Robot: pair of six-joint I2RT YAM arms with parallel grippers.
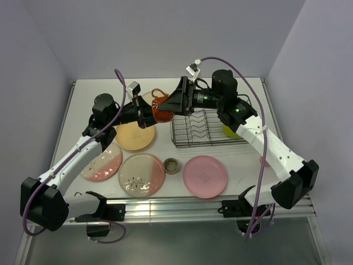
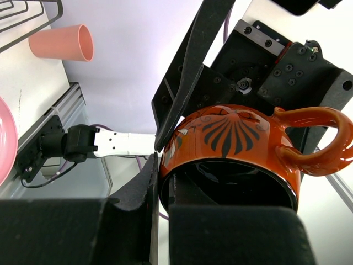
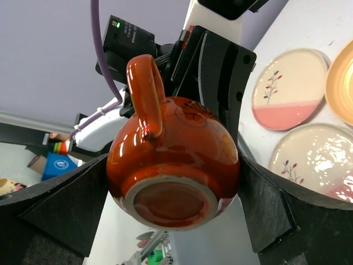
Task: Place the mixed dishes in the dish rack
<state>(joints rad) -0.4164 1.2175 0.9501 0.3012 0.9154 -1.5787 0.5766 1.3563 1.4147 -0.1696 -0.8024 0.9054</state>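
Observation:
The dark red mug (image 1: 163, 113) hangs in the air just left of the dish rack (image 1: 209, 130). My left gripper (image 2: 163, 182) is shut on the mug's (image 2: 237, 138) rim, one finger inside and one outside. My right gripper (image 3: 174, 187) stands open, its fingers (image 3: 265, 204) flanking the mug's (image 3: 174, 160) round body, whose base faces the right wrist camera. On the table lie a yellow-orange plate (image 1: 134, 136), two cream-and-pink plates (image 1: 102, 162) (image 1: 142, 174) and a pink plate (image 1: 205, 176). A small greenish cup (image 1: 172, 165) stands between them.
A lime-yellow bowl (image 1: 230, 131) sits at the rack's right end, partly hidden by my right arm. The salmon-pink tumbler (image 2: 60, 43) stands upright by the table's right edge. Walls close in the table on three sides.

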